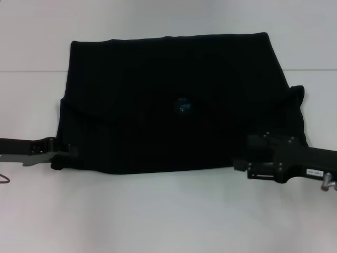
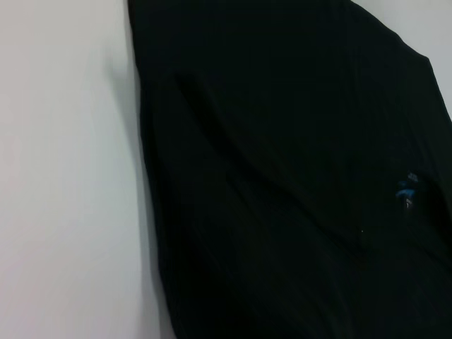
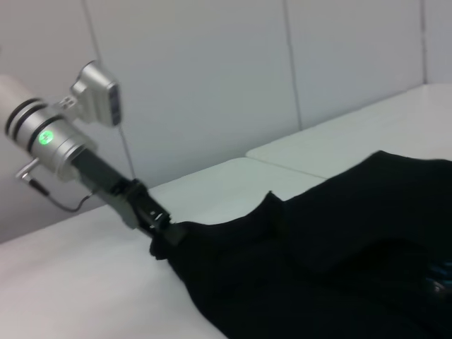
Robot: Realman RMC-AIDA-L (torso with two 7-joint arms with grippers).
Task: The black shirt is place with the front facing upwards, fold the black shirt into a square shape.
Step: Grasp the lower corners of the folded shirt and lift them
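Observation:
The black shirt (image 1: 168, 100) lies folded into a wide block on the white table (image 1: 168, 216). Its blue-green neck label (image 1: 184, 105) shows near the middle, and no white letters show. My left gripper (image 1: 66, 153) is at the shirt's near left corner; in the right wrist view it (image 3: 164, 236) is closing on a small raised peak of cloth. My right gripper (image 1: 241, 163) moves over the shirt's near right edge. The left wrist view shows the shirt (image 2: 282, 176) and its label (image 2: 407, 189) from close above.
A seam between table tops (image 1: 31, 71) runs across behind the shirt. Bare white table surface lies in front of the shirt and to its left. A grey panelled wall (image 3: 212, 85) stands behind the left arm (image 3: 56, 134).

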